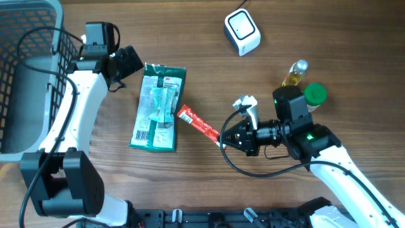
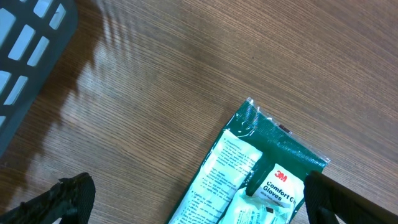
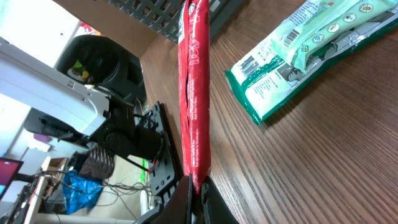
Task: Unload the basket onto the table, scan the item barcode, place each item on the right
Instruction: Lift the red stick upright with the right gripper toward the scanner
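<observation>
The tabletop point(image 1: 190, 190) is brown wood-grain laminate. In the overhead view the grain runs left to right. The finish is mostly matte, with a slight sheen. The left wrist view shows a pale patch of reflected light point(image 2: 118, 74) on it. Lighting is even, and shadows on the wood are soft-edged and lie close to whatever casts them. The right wrist view shows the area past the tabletop edge. It contains a pale surface point(image 3: 31, 25), too blurred to identify, with loose cables point(image 3: 134, 177) and a blue bag point(image 3: 78, 190) lower down.
</observation>
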You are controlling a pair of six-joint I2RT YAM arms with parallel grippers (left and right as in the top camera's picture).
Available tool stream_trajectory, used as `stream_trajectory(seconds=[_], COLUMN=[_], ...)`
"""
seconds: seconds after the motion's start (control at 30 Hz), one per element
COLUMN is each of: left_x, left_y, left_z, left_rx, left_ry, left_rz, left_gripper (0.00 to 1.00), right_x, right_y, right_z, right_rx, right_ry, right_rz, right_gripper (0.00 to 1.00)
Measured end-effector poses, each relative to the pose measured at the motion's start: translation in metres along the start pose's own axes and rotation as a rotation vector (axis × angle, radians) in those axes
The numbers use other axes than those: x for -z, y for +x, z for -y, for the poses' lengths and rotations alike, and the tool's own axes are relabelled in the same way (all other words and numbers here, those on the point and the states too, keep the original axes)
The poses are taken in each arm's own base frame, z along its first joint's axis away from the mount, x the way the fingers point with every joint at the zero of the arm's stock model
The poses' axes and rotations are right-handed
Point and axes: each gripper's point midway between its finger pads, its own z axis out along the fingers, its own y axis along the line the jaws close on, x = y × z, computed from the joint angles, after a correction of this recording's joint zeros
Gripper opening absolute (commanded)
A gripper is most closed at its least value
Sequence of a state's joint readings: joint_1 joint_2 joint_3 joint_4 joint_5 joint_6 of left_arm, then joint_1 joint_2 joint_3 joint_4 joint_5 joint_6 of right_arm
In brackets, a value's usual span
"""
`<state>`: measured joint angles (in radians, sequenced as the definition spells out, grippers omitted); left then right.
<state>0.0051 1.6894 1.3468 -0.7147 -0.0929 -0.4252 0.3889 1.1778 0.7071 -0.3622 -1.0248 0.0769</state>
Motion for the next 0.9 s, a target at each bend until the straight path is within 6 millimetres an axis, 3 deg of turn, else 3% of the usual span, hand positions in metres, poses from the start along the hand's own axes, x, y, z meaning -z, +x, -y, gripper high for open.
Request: stream_trajectory(seconds=[0.6,0.9], left_x=[0.000,0.000], left_y=[0.000,0.000], left_z=[0.000,0.000], left_rx=[0.000,0.000], left_ry=[0.000,0.000], left_rz=[0.000,0.000], left_gripper=[1.00,1.00], right_x=[0.000,0.001], right_y=[0.000,-0.002], right_z=[0.000,0.020], right_rx=[0.000,-0.039], right_ry=[0.001,0.119], right_rz=[0.000,0.010], right_gripper=[0.04,0.04])
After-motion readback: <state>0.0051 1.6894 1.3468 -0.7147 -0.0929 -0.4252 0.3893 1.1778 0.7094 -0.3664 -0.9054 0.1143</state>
